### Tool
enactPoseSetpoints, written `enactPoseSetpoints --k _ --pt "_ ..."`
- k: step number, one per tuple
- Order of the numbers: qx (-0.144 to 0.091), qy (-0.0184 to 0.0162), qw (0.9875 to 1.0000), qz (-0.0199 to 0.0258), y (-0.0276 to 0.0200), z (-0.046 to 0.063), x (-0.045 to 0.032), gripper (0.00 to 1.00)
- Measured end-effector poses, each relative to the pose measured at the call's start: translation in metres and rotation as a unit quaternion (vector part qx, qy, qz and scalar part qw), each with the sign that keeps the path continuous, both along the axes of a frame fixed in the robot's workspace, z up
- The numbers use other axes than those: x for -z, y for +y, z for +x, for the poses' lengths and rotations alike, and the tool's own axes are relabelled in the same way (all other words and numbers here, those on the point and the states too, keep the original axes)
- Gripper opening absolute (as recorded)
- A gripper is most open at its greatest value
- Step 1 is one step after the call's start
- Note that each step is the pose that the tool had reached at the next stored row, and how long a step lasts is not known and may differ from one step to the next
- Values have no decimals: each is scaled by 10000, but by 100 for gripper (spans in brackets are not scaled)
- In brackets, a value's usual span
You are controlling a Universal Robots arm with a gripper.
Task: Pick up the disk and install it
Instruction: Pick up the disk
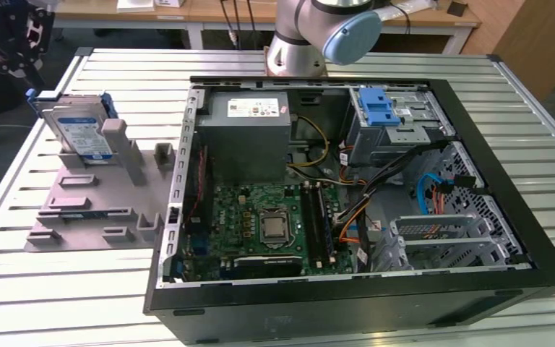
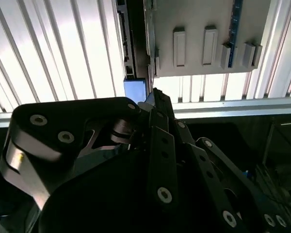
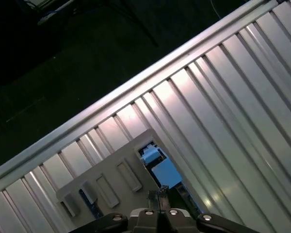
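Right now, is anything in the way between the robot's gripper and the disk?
Nothing visible does. In the first wrist view, only open air lies between the gripper and the disk, which stands upright in its grey holder on the table.

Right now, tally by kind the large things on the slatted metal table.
Silver rectangular hard drive with blue plastic frame: 1
Grey plastic holder plate: 1
Black open computer case: 1
Grey robot arm: 1
Total: 4
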State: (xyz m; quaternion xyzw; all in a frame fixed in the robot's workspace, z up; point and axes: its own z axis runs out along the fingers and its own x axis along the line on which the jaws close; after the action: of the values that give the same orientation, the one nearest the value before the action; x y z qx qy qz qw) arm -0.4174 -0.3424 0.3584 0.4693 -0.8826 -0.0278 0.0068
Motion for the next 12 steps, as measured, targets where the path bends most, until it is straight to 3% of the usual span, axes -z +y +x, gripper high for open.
enactPoseSetpoints --k 6,12 --pt "-540 -23 9985 0 0 0 21 11" --pt "-1077 -36 9942 1 0 0 45 11"
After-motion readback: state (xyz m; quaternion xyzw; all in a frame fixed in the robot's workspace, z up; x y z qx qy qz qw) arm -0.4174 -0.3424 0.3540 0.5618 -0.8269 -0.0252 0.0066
